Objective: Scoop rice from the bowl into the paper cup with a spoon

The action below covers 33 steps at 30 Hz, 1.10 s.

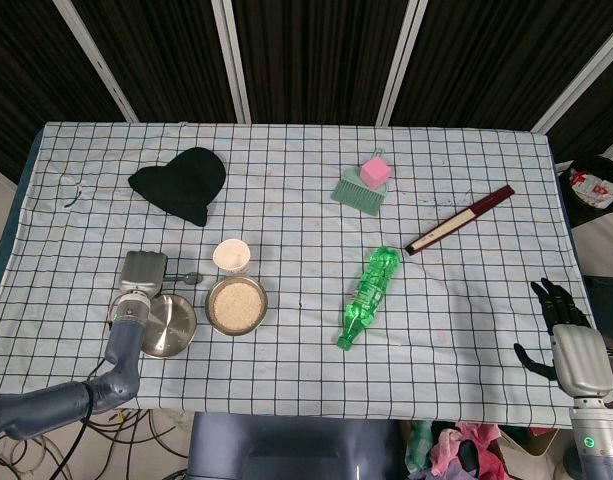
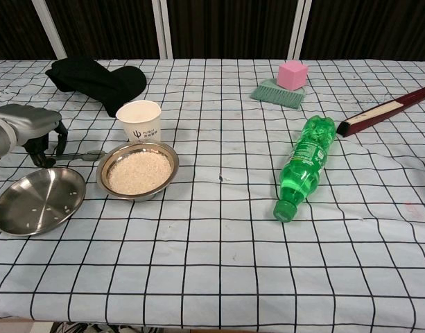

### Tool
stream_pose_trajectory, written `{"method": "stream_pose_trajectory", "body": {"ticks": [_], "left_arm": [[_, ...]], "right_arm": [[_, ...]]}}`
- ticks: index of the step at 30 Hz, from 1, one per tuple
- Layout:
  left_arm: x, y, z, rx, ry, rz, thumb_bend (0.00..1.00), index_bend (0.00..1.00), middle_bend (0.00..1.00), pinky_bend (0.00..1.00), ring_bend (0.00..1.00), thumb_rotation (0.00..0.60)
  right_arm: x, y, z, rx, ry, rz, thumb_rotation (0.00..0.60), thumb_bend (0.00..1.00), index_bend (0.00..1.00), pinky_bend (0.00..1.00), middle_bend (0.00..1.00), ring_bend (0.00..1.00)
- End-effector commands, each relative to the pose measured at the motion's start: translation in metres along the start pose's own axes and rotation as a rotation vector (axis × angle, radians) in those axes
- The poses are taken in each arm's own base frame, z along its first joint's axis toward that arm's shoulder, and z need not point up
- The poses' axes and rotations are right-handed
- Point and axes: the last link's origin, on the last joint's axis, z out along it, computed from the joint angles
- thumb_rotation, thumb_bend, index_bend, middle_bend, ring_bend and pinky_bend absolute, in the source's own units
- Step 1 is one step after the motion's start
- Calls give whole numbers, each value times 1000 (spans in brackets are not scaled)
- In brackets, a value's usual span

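Observation:
A steel bowl of rice sits at the front left of the checked cloth, and just behind it stands an empty white paper cup. Left of the bowl, the spoon lies flat on the cloth. My left hand hangs over its handle with the fingers curled down around it. Most of the handle is hidden under the hand. My right hand stays off the table's right edge, fingers apart and holding nothing.
A shallow steel plate with a few rice grains lies front left. A green bottle lies on its side mid-table. A black hat, a green brush with a pink block and a folded fan lie farther back.

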Motion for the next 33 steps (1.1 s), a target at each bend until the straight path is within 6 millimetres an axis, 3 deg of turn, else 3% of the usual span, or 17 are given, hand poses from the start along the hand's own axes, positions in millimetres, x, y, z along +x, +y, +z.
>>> {"method": "stream_pose_trajectory", "body": {"ticks": [1,19,33], "left_arm": [[0,0,0,1,0,-1,387,534,1000,1000,1000,600],[2,0,-1,-6,14,6,437,566,1000,1000,1000,600],[22,-8,-6,-12,114,2,467,614,1000,1000,1000,600]], "right_arm": [[0,0,0,1,0,-2,600,227,0,188,0,0],[0,0,0,0,0,-1,600,228,0,187,0,0],[0,0,-1,0,-1,2,600,228,0,187,0,0]]}}
